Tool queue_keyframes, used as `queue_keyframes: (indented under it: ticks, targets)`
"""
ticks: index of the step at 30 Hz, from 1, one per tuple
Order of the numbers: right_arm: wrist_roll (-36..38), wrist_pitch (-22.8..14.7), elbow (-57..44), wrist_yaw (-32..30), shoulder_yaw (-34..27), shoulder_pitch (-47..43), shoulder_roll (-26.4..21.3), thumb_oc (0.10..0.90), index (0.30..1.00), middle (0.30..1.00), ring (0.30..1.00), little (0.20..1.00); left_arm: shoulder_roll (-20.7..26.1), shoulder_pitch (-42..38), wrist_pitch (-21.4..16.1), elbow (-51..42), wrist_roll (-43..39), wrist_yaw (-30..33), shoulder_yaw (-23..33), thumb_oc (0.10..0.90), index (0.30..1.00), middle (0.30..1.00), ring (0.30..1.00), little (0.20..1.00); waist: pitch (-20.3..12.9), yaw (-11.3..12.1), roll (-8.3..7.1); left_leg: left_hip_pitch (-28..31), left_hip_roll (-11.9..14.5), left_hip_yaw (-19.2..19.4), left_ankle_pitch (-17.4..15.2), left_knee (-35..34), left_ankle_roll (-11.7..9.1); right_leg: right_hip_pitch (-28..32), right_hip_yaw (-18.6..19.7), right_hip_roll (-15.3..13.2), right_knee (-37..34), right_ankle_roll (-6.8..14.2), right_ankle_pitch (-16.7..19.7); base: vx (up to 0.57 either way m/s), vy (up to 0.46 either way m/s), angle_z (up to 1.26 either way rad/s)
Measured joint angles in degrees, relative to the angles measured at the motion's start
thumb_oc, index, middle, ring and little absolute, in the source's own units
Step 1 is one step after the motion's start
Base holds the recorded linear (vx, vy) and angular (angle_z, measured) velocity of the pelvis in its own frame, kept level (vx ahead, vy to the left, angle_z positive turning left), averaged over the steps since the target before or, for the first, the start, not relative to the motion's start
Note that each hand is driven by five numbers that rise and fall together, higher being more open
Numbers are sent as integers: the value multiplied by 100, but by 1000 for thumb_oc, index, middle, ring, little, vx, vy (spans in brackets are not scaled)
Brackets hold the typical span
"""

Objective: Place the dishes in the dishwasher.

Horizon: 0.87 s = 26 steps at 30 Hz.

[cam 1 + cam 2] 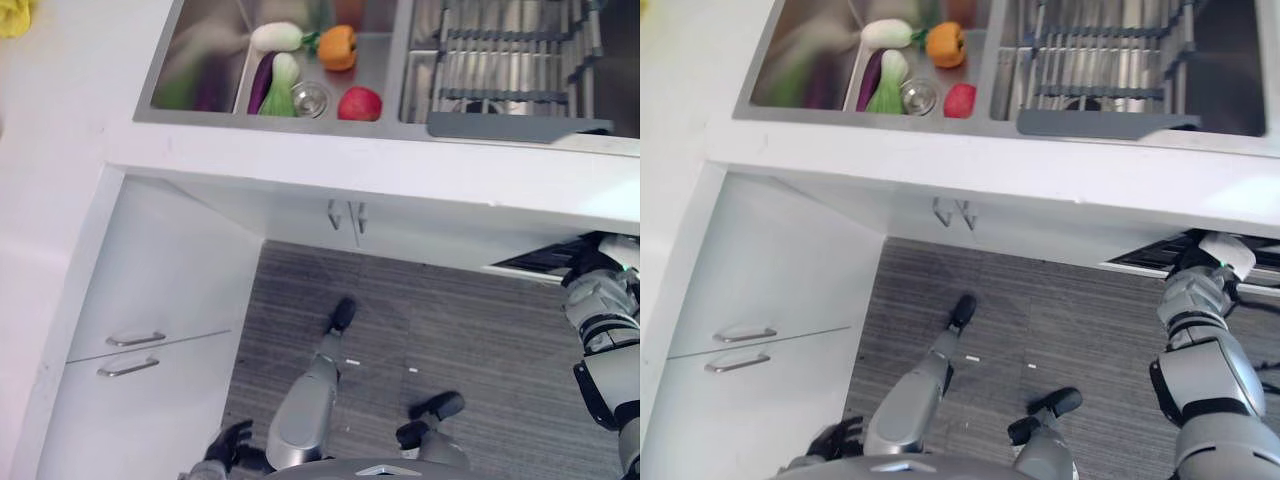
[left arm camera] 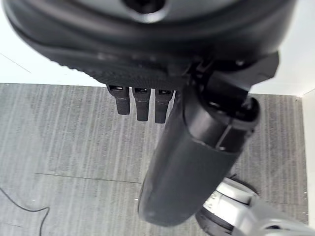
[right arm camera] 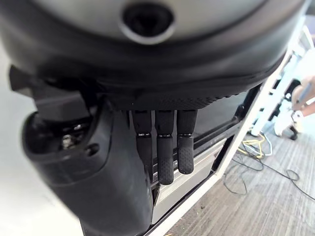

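We see a brushed silver steel sink basin (image 1: 205,50) holding a white radish (image 1: 276,36), an orange bell pepper (image 1: 337,47), a dark purple aubergine (image 1: 261,82), a pale green and white leafy cabbage (image 1: 283,84) and a red apple (image 1: 360,103). Beside it sits a silver wire dish rack (image 1: 500,60) with a dark grey front lip. The countertop (image 1: 330,165) and cabinet doors (image 1: 150,300) are plain white, with silver handles (image 1: 135,339). The floor (image 1: 480,330) is grey carpet with fine darker stripes. Both hands are black, the left hand (image 2: 142,101) and the right hand (image 3: 165,142).

A brushed-metal sink (image 1: 200,60) and metal rack (image 1: 500,60) sit in a smooth, glossy white tabletop (image 1: 400,170); matt white cabinet doors (image 1: 150,290) carry metal handles (image 1: 135,339) above ribbed grey carpet floor (image 1: 450,330).
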Motion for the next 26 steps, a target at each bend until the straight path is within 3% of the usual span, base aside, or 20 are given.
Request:
queue_keyframes:
  ticks: [2,5,7,8,9,10,11,13,14,16,17,18,22,23,26]
  targets:
    - [182,-8,-379,-367,-511,496,-11,800,900,900,900,900,110,-259,18,-668,-133,64,-38,800,900,900,900,900,87,97,-19,-62,-54,-101,65,-1,84,11,-86,-5,3,43,25,135,85,25]
    - [263,-203,-1133,-685,-723,1414,204,800,900,900,900,900,201,-589,-22,-1053,-126,118,-44,800,900,900,900,900,138,42,-104,93,-163,-145,7,20,108,262,-133,-49,8,92,-28,101,76,23]
    - [263,-203,-1133,-685,-723,1414,204,800,900,900,900,900,201,-589,-22,-1053,-126,118,-44,800,900,900,900,900,138,42,-104,93,-163,-145,7,20,108,262,-133,-49,8,92,-28,191,174,12]
    - [257,-481,-1489,-671,-691,1751,799,800,900,900,900,900,217,-923,-150,-1060,-125,154,-14,800,900,900,900,900,131,-147,-229,289,-276,-162,-175,179,115,574,-107,-126,12,30,-120,435,364,23]
    - [251,-449,-1890,-676,-696,2151,924,800,900,900,900,900,187,-1092,-111,-1068,-118,161,-66,800,900,900,900,900,125,-281,-266,219,-316,0,-429,437,182,580,-88,-275,271,194,-197,433,368,85]
    - [222,-581,-2270,-691,-1180,2726,1154,800,900,900,900,900,-6,-1145,21,-838,-116,150,-4,800,900,900,900,900,143,-699,-157,148,-572,449,-744,1194,596,721,177,-825,1398,295,-724,59,45,160]
    - [66,-788,-2378,-631,-1525,3746,1870,800,900,900,900,900,-211,-883,187,-521,-115,167,208,800,900,900,900,900,71,-1236,-241,996,-684,398,-866,1223,679,644,1750,-1463,3248,148,-874,19,-70,96]
    - [162,-764,-1701,-335,-953,4335,2404,800,900,900,900,900,-23,-416,-18,-153,-120,166,275,800,900,900,900,900,-560,-1123,-337,1204,-281,741,-1186,1114,658,-241,2906,-945,3074,-64,-1013,67,-208,-48]
    - [309,-889,-1172,-192,-879,4684,2840,800,900,900,900,900,21,-422,-40,522,-132,176,520,800,900,900,900,900,-758,-1310,-485,1462,-113,699,-1254,986,609,-400,3300,-374,2425,-67,-1359,124,-221,-33]
    - [446,-731,-668,18,-760,4842,3064,800,900,900,900,900,83,-459,34,1266,-134,230,802,800,900,900,900,900,-878,-1602,-765,1641,-114,708,-1259,874,599,-402,3487,27,1604,17,-1417,152,-196,22]
    - [495,-657,-458,193,-691,5048,3094,800,900,900,900,900,73,-408,82,1418,-182,193,868,800,900,900,900,900,-917,-1659,-912,1772,-178,730,-1237,751,556,-475,3628,126,1607,-152,-1381,125,-195,53]
    - [490,-664,-427,293,-610,5213,3085,800,900,900,900,900,-6,-383,111,1518,-269,153,897,800,900,900,900,900,-952,-1719,-942,1903,-180,732,-1186,612,485,-395,3635,119,1673,-155,-1341,102,-218,62]
    - [428,-842,-541,684,-465,5328,2904,800,900,900,900,900,-213,-3,208,1365,-599,-41,666,800,900,900,900,900,-1219,-1750,-571,2196,174,779,-1080,344,281,4,3428,468,1076,-259,-1069,26,-218,7]
    - [345,-983,-626,790,-397,5177,2859,800,900,900,900,900,-216,40,213,1370,-633,-116,660,800,900,900,900,900,-1302,-1732,-512,2345,316,842,-1080,263,176,230,3379,625,765,-365,-885,22,-233,-24]
    - [252,-1077,-602,956,-137,4843,2814,800,900,900,900,900,-196,27,225,1367,-639,-193,616,800,900,900,900,900,-1482,-1731,-406,2529,531,960,-1165,220,64,434,3385,856,523,-438,-827,17,-145,-24]
